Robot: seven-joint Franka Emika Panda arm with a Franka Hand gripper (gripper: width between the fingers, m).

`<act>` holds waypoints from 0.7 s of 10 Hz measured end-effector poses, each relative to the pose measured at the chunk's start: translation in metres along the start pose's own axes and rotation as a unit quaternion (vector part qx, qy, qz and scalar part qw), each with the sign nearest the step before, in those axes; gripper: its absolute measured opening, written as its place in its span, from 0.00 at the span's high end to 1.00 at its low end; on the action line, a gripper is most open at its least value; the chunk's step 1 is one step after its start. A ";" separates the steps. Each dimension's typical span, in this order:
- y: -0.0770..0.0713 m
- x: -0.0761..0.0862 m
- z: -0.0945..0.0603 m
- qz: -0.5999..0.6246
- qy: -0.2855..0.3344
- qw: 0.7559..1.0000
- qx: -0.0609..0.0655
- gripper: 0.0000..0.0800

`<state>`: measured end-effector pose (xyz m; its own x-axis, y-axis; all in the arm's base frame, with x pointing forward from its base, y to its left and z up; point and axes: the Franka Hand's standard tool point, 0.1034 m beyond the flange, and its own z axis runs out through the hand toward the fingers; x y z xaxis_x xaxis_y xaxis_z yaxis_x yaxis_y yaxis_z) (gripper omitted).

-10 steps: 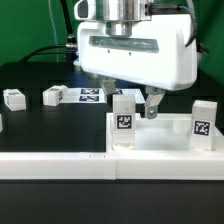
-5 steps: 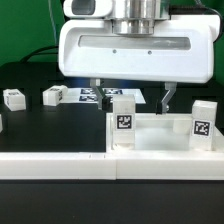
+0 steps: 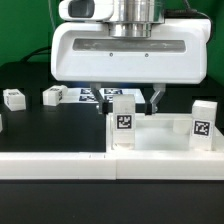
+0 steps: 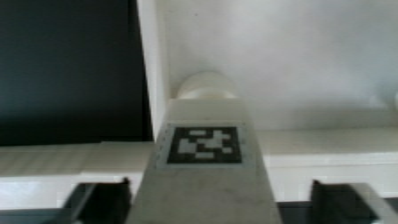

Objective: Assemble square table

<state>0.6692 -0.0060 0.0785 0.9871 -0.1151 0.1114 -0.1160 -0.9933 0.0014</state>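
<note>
Over the exterior view's left corner of the white plastic square tray-like table top (image 3: pixel 156 143) hangs the white two-finger gripper (image 3: pixel 126 98). Its fingers (image 3: pixel 98 94) are spread wide, one on each side of the short white upright plastic leg (image 3: pixel 122 128) with a black-and-white tag. The wrist view shows a gap on both sides and no contact. The leg stands at the top's corner; whether it is fully seated, cannot tell. A second tagged leg (image 3: pixel 203 120) stands at the other near corner. The top rests on the black tabletop (image 3: pixel 40 125), behind the long white straight rail (image 3: pixel 60 165).

Judgement: the parts are light, rigid, smooth plastic — probably slippery. Take the leg squarely on two opposite flat faces, high on its body — an off-centre pinch could tip or twist it.
</note>
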 end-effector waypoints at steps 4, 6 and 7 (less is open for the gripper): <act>0.001 0.001 0.001 0.146 0.006 0.989 0.002 0.64; 0.004 0.001 0.001 0.289 0.016 0.957 0.006 0.64; 0.005 0.000 0.001 0.371 0.011 0.928 0.010 0.64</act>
<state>0.6691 -0.0109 0.0773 0.6335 -0.7679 0.0948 -0.7610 -0.6405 -0.1030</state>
